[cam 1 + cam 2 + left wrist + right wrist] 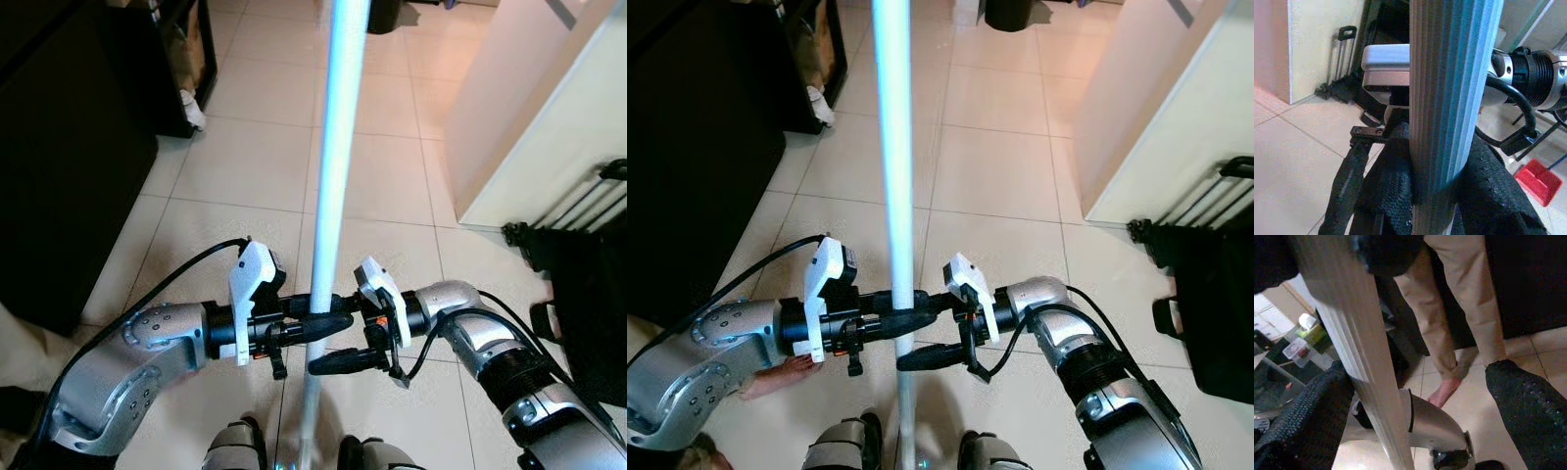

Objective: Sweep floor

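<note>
Right up by the head camera stands one pale blue ribbed broom handle [333,166], upright between both arms, its lower end running down between the robot's legs; broom head not visible. Left gripper [318,325] comes in from the left with black fingers [1396,196] closed snug around the pole, pads touching both sides. Right gripper [343,360] sits just beside and slightly lower, one finger at the pole, the other [1528,406] standing well off it, so jaws look fairly wide and I can't tell that it holds anything. Judgement: grip stage of sweeping, no stroke yet visible. To do it well, right pincer should close onto the handle below the left so two holds steer it, keep pole from twisting, sweep away from the feet. Beige tiled floor [255,166] around. Count: one handle, two grippers, one person's bare foot [784,376] just left of the robot, one red dustpan-like thing [1537,180], one black trolley [578,211] at right.
</note>
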{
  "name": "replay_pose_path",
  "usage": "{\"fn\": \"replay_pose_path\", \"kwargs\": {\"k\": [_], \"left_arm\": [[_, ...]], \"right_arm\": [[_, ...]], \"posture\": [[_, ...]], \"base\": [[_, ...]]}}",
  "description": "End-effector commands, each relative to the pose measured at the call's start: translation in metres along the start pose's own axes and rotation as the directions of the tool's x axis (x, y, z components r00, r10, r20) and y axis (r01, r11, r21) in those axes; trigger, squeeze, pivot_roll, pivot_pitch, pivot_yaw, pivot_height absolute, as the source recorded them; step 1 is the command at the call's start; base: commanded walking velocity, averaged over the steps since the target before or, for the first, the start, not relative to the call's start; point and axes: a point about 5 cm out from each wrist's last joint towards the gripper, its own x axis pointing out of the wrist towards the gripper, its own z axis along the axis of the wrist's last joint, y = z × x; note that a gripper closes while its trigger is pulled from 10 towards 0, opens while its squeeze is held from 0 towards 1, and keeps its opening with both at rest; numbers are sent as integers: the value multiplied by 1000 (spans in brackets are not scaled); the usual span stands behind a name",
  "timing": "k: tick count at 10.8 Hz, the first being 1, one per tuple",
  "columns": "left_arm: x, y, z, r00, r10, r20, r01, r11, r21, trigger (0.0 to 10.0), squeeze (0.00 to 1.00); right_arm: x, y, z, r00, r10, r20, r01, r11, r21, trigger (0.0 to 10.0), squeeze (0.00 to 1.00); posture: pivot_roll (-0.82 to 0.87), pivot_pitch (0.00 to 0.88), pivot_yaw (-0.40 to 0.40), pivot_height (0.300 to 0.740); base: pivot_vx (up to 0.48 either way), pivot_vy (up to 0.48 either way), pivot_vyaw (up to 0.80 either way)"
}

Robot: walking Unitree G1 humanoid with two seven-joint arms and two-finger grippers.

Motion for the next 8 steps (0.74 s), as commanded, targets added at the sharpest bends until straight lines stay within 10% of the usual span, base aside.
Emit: {"fn": "replay_pose_path", "kwargs": {"k": [1,8], "left_arm": [[3,-8,3,998,-51,23,51,999,0,10000,0],[4,-8,3,998,-47,30,47,999,-1,10000,0]], "right_arm": [[-11,-1,-2,999,-26,-18,26,1000,6,10000,0],[-39,1,-5,996,61,-68,-56,996,73,10000,0]], "posture": [[114,184,-61,740],[112,183,-65,740]], "base": [[0,0,0],[0,0,0]]}}
